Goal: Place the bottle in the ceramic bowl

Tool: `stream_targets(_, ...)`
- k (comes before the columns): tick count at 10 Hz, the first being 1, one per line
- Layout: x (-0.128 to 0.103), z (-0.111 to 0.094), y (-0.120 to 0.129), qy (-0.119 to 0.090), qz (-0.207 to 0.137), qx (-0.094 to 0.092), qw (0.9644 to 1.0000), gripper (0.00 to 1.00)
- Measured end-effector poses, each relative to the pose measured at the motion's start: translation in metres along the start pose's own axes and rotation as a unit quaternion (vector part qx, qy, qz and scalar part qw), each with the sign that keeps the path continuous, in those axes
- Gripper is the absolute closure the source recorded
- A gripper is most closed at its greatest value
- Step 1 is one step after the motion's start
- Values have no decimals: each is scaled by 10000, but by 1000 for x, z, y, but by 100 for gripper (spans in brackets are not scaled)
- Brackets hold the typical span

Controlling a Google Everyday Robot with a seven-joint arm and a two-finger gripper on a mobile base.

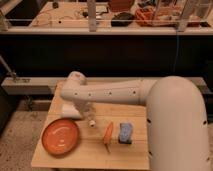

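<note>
The white arm (115,93) reaches in from the right. Its gripper (83,113), centre left, is closed on the clear bottle (91,120), just upper right of the ceramic bowl (61,137). A carrot (109,134) and blue sponge (125,132) lie further right on the wooden table (80,160).

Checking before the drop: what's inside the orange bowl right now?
Nothing shows inside the ceramic bowl, just its bare ringed surface. The claw, shut on the bottle, sits beside the upper-right rim; no part of the inside looks covered.
</note>
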Motion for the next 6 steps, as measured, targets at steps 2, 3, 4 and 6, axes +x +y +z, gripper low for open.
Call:
stream_targets(2,-1,-5,-13,17,-127,20,9999,97)
stream_targets(3,-4,-7,-15,33,-205,13,9998,97)
stream_targets(4,-6,-8,-19,38,-264,18,9996,97)
stream_targets(6,-8,-12,-38,61,-446,45,9990,97)
